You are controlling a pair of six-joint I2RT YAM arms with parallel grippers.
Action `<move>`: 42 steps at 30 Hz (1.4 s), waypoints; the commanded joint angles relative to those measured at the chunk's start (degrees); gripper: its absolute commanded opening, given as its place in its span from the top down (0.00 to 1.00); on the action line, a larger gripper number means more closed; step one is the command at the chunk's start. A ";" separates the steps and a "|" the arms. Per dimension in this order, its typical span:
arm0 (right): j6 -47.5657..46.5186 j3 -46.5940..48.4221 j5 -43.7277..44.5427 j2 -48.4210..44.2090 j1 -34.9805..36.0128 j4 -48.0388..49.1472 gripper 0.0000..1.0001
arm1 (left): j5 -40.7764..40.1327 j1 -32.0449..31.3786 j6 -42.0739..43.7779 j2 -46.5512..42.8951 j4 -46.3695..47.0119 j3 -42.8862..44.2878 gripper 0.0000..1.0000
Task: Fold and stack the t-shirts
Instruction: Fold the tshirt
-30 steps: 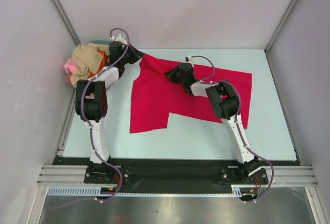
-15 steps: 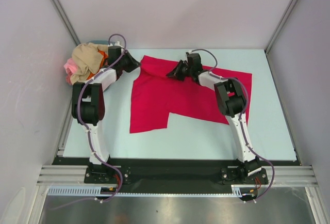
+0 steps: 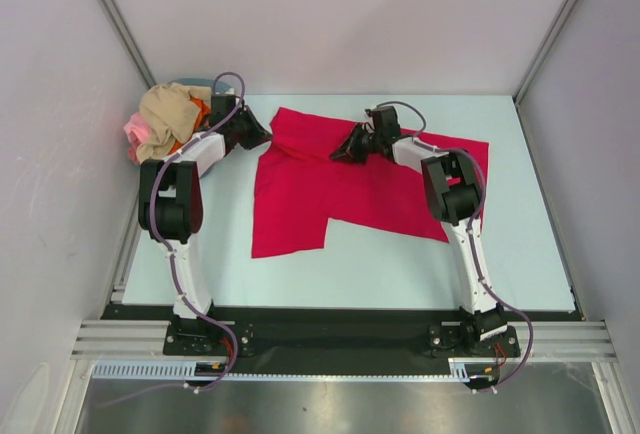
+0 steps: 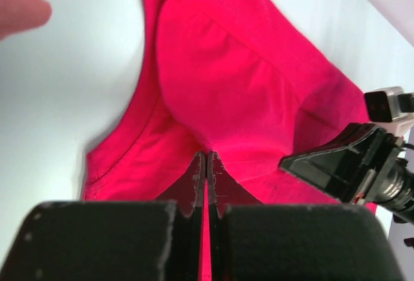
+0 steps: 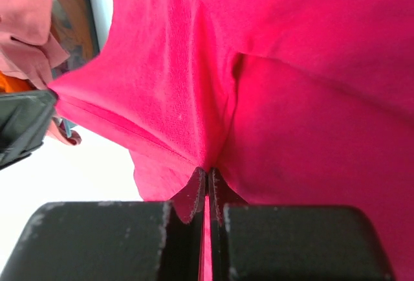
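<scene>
Left hand (image 3: 264,134) and right hand (image 3: 341,152) both clamped on the edge of a folded-over flap of the red shirt (image 3: 300,199) on the counter (image 3: 400,274); first fold apparently nearly done, next likely drawing that edge nearward evenly

The left arm (image 3: 188,274) and right arm (image 3: 468,254) are alike: slim white links joined by bulky black joint housings, each on a black base (image 3: 200,339) with small red and yellow wiring. A thin grey-purple cable (image 3: 235,79) runs along each arm. The left end effector (image 4: 206,164) and right end effector (image 5: 206,176) are matte black, with blocky round-cornered bodies flecked with pale scuffs and two wedge-shaped fingers (image 4: 191,189).
</scene>
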 commanded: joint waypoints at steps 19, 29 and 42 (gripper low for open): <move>0.99 0.07 -5.80 -4.75 -1.05 1.14 1.00 | -3.23 0.49 3.07 -2.44 -4.66 -2.21 1.00; 1.69 -0.10 -8.18 -4.75 -1.66 1.14 1.00 | -3.41 0.41 3.07 -2.79 -4.92 -3.35 1.00; 2.48 0.16 -9.67 -4.40 -2.72 2.81 1.00 | -2.36 -0.39 0.78 -6.66 -2.11 -9.68 1.00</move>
